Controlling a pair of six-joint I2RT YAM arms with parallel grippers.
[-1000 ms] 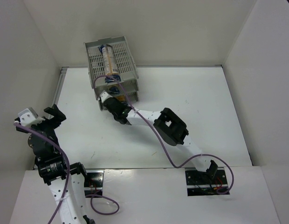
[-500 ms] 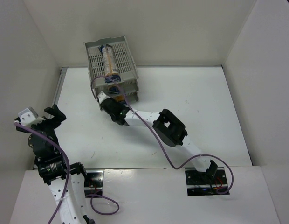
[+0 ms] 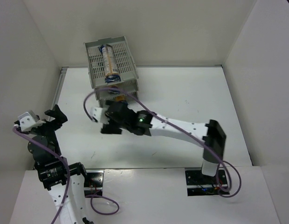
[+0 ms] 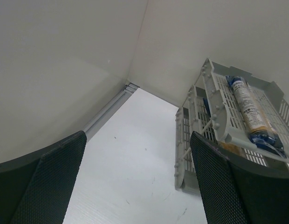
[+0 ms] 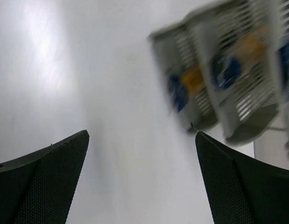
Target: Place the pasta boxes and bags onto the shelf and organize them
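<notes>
Showing the right gripper (image 5: 141, 140) just in front of the grey tiered rack (image 3: 128, 63), clear of its near edge, jaws spread and holding nothing. One pasta packet (image 3: 108, 60) lies on the rack's top tray, its long axis running from the rack's far edge to its near edge. In the blurred right wrist view, a second packet (image 5: 184, 86) and a third packet (image 5: 228, 70) show through the slats of lower tiers, blue ends and orange middles, aligned the same way. No packet is visible off the rack, so placement appears complete and only tidying would remain. The left gripper (image 4: 137, 135), also open and empty, sits well apart from the rack's left side. Any adjustment favours the right arm, which is nearer and faces the packets end-on.
</notes>
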